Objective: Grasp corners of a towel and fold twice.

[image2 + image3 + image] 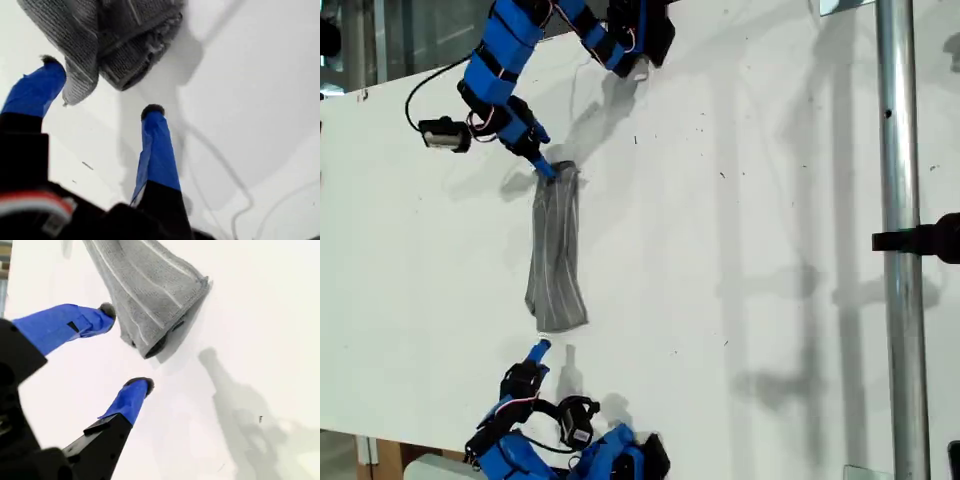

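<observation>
The towel (555, 250) lies on the white table (750, 250) as a long narrow grey striped bundle. Its far end is bunched in thick folds (115, 35), and my first gripper (545, 166) (100, 87) stands open right at that end, one fingertip (50, 62) beside a hanging edge of cloth. The near end (150, 285) flares wider and shows white stripes. My second gripper (538, 350) (124, 347) is open just short of that end, with nothing between its fingers. No single corner of the towel can be told apart in the folds.
A metal pole (900, 240) with a black clamp (932, 238) stands at the exterior view's right. A black cable (420, 92) loops off the first arm. The table's edge runs along the exterior view's lower left.
</observation>
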You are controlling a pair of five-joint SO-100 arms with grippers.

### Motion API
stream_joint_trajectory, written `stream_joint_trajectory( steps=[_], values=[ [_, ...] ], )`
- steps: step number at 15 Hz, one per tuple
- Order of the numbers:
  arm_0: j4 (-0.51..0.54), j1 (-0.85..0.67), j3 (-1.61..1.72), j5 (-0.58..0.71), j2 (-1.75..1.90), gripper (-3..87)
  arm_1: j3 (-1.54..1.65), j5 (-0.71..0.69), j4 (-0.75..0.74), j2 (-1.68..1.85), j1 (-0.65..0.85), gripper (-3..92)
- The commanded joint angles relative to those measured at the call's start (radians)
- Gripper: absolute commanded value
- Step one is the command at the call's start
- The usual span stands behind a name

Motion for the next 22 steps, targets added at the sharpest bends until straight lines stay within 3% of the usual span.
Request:
stream_joint_trajectory(
  steps=[1,4,6,8,10,16,18,21,22],
  values=[
    [-0.041,0.074,0.098,-0.031,0.189,20.9,0.181,0.054,-0.002,0.290,0.097,32.9],
    [-0.115,0.319,0.365,-0.112,0.543,17.5,0.506,0.181,-0.049,0.698,0.109,29.9],
    [-0.121,0.451,0.618,-0.219,0.933,15.4,0.603,0.276,-0.041,0.919,0.008,37.3],
    [-0.196,0.589,0.810,-0.345,1.236,12.0,0.646,0.354,-0.078,0.951,-0.066,42.3],
    [-0.210,0.647,0.996,-0.434,1.430,9.0,0.624,0.357,-0.181,0.788,-0.081,45.1],
    [-0.183,0.709,1.112,-0.523,1.428,7.2,0.417,0.348,-0.560,0.109,-0.087,45.7],
    [-0.172,0.715,1.115,-0.541,1.428,7.1,0.324,0.388,-0.584,-0.015,-0.097,44.0],
    [-0.170,0.721,1.118,-0.552,1.428,7.0,0.233,0.468,-0.664,-0.132,-0.104,22.8],
    [-0.172,0.723,1.117,-0.555,1.428,7.0,0.192,0.480,-0.699,-0.186,-0.112,21.4]
  ],
)
